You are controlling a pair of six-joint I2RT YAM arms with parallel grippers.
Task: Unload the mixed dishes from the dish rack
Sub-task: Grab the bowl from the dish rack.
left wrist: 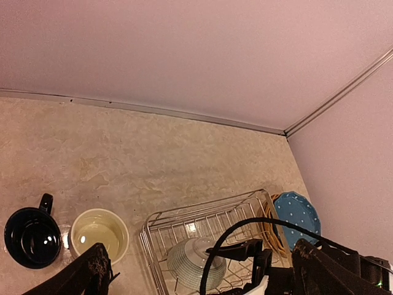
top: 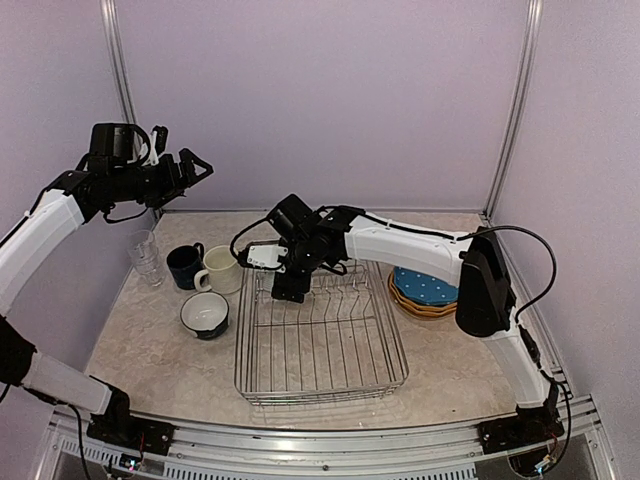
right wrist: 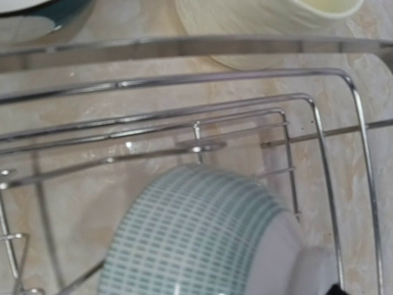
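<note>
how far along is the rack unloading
Mostly done: the glasses, navy mug, cream mug, upright bowl and plates sit on the table outside the dish rack. Under way: the right end effector is at the upturned bowl, the only dish in the rack; grip unclear. Remaining: lifting it out.

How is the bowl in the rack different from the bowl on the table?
The rack bowl is upside down; the table bowl sits open side up. The rack bowl shows pale teal stripes outside; the table bowl is dark outside. Both are round.
</note>
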